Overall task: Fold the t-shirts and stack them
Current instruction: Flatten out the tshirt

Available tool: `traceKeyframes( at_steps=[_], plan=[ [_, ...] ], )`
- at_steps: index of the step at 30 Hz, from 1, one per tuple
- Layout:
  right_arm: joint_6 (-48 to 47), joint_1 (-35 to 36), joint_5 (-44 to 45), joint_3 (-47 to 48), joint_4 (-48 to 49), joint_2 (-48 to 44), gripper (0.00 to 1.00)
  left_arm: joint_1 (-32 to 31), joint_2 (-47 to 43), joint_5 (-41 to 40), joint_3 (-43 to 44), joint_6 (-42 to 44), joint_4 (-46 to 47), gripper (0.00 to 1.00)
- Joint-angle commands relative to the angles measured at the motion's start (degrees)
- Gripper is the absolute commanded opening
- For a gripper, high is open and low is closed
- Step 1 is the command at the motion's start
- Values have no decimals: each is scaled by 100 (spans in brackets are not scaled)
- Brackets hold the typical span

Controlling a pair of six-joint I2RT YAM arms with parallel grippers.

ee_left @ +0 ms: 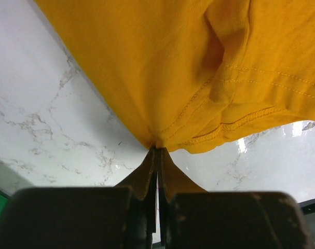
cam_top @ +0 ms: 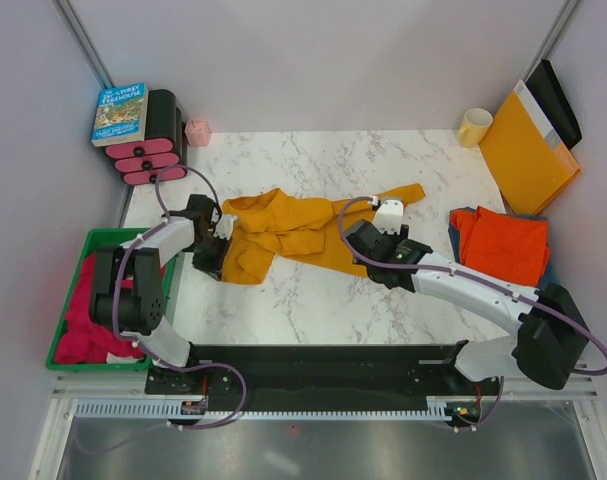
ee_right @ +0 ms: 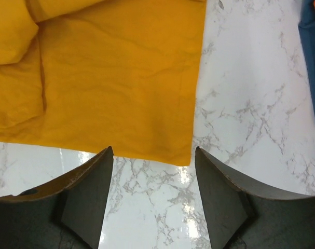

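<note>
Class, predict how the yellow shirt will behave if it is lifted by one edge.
Probably floppy: the yellow shirt lies rumpled and creased, so it should drape and sag. Likely light: the cloth looks thin where the left gripper pinches its hem. On the glossy table it may slide easily when pulled.

A white marble table (cam_top: 313, 310) is standing between pale grey walls (cam_top: 313, 60). A metal post (cam_top: 83, 40) is rising in the back left corner, and another post (cam_top: 555, 30) in the right one. Bright light is glinting on the table's glossy surface.
</note>
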Motion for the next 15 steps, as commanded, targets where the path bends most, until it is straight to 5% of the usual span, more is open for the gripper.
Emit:
traceKeyframes(
  at_steps=[1,3,5,6,9,15],
  plan=[
    [530,20,-18,-511,-161,-458,72,73,-456,171,93,-24,149,2],
    [601,20,-54,-617,-170,-537,72,73,-579,240,102,-43,166,6],
    [680,20,-80,-697,-170,-564,72,73,-641,328,128,-34,149,21],
    [689,20,-89,-706,-161,-573,72,73,-650,320,137,-25,140,37],
    [707,29,-106,-679,-135,-546,72,73,-580,285,137,-25,123,52],
    [742,116,-98,-591,-135,-485,71,73,-264,197,146,-43,140,58]
  ],
)
